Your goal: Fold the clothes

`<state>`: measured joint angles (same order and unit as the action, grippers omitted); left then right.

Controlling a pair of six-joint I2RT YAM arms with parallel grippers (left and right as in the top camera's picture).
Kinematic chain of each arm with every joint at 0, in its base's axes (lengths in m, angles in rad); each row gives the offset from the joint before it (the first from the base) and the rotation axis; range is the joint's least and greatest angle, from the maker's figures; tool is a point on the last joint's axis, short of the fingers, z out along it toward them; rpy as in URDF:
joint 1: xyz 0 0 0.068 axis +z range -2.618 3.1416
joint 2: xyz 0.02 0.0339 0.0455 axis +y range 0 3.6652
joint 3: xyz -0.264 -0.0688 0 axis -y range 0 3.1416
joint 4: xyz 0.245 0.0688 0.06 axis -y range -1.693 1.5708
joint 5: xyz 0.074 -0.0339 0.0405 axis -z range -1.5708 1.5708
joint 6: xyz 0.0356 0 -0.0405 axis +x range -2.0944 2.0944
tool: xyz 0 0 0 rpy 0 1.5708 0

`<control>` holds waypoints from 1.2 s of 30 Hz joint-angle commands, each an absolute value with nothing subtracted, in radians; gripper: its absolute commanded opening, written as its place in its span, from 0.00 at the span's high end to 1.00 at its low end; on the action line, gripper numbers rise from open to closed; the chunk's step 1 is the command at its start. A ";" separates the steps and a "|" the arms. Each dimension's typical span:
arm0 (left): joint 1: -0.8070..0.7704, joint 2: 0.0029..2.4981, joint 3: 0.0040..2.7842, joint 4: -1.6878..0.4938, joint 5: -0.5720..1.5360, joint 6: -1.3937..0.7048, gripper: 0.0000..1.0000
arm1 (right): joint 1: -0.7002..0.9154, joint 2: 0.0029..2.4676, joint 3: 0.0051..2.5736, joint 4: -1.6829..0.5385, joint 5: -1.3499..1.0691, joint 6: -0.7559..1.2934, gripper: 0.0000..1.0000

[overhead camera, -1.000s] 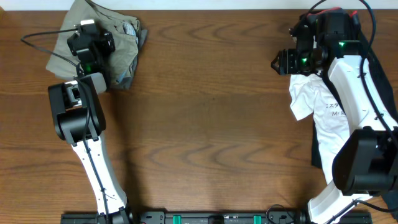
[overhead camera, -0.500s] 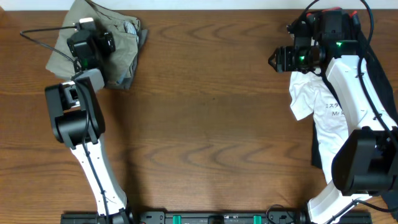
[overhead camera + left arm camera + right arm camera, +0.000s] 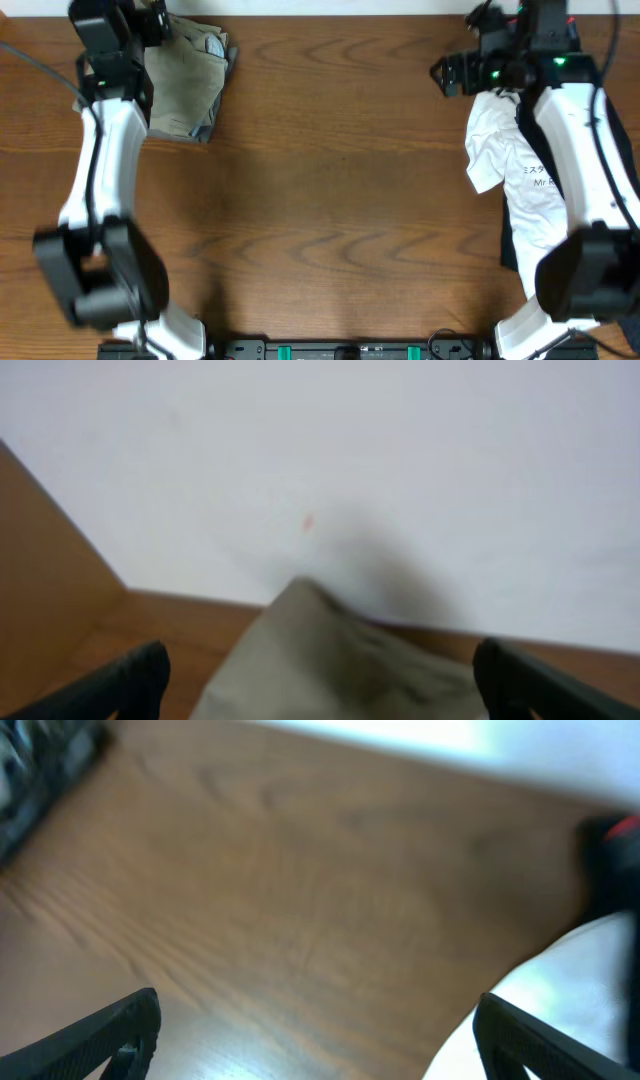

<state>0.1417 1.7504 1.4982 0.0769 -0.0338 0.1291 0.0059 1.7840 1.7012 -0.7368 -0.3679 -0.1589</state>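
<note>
The khaki-olive shorts (image 3: 185,85) lie folded in a bundle at the table's far left corner, with a pale lining patch near the top right. In the left wrist view the shorts (image 3: 340,660) rise as a blurred mound between my fingers. My left gripper (image 3: 150,22) is raised over the bundle's far edge, open and empty. My right gripper (image 3: 440,75) is open and empty above bare wood at the far right; the right wrist view shows its fingertips (image 3: 320,1040) spread wide over the table.
A white printed T-shirt (image 3: 525,175) lies at the right edge over a black garment (image 3: 510,255), partly under my right arm; its white edge shows in the right wrist view (image 3: 560,1000). The wooden table (image 3: 340,200) stretches between them. A white wall (image 3: 350,460) runs behind the table.
My left arm has lifted up and back from the shorts, off the bundle. My right gripper has shifted slightly up and toward the table's far edge. The shorts have stayed in place.
</note>
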 commanded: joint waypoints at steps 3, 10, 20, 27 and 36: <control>0.063 1.574 1.505 -0.059 -0.037 0.073 0.02 | 0.004 1.563 1.802 -0.726 -0.363 -0.181 0.01; 0.022 1.488 1.505 -0.082 -0.038 0.073 0.02 | 0.005 1.410 1.802 -0.730 -0.363 -0.181 0.01; 0.022 1.489 1.505 -0.198 -0.038 0.073 0.02 | 0.005 1.375 1.802 -0.753 -0.363 -0.181 0.01; 0.022 1.489 1.505 -0.386 -0.038 0.073 0.02 | 0.007 1.375 1.802 -0.875 -0.363 -0.181 0.01; 0.022 1.489 1.505 -0.609 -0.038 0.073 0.02 | 0.005 1.320 1.778 -1.061 -0.305 -0.197 0.01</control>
